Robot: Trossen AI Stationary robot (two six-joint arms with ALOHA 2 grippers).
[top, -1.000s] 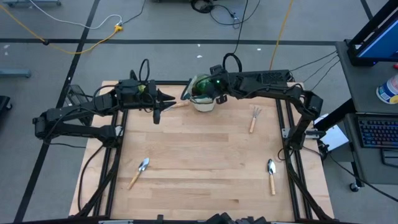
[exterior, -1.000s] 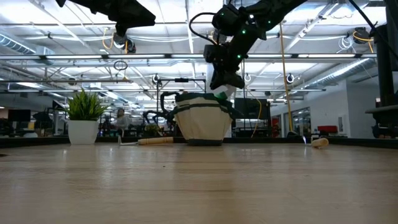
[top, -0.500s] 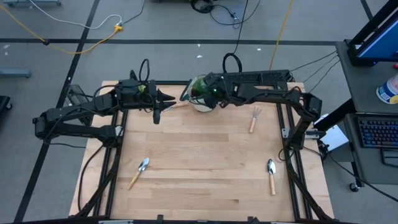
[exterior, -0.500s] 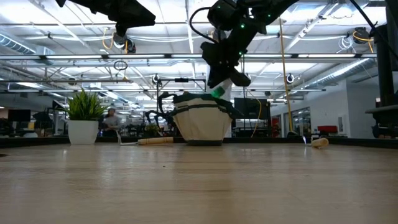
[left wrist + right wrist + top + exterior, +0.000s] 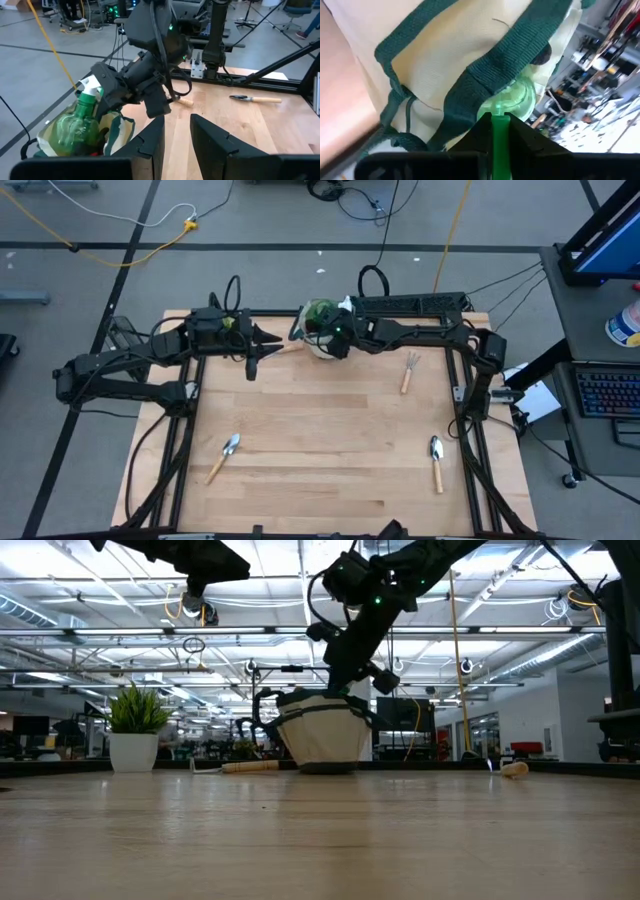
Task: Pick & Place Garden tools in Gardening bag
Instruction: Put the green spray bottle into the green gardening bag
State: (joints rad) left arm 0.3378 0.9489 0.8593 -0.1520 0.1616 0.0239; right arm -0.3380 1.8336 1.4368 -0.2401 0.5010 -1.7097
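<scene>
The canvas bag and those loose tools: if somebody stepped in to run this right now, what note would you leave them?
Right hand is over the gardening bag, shut on the green spray bottle, which is partly inside.
Left hand waits beside the bag, holding nothing I can see.
Done: bottle nearly in.
Left: rake, two trowels on the table, and a wooden-handled tool lying beside the bag.

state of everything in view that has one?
green spray bottle: tilted, body inside bag, held by its top
gardening bag: upright, open
right gripper: shut on bottle, over bag
left gripper: hovering beside bag, fingers apart
fork, two trowels: lying flat on table
</scene>
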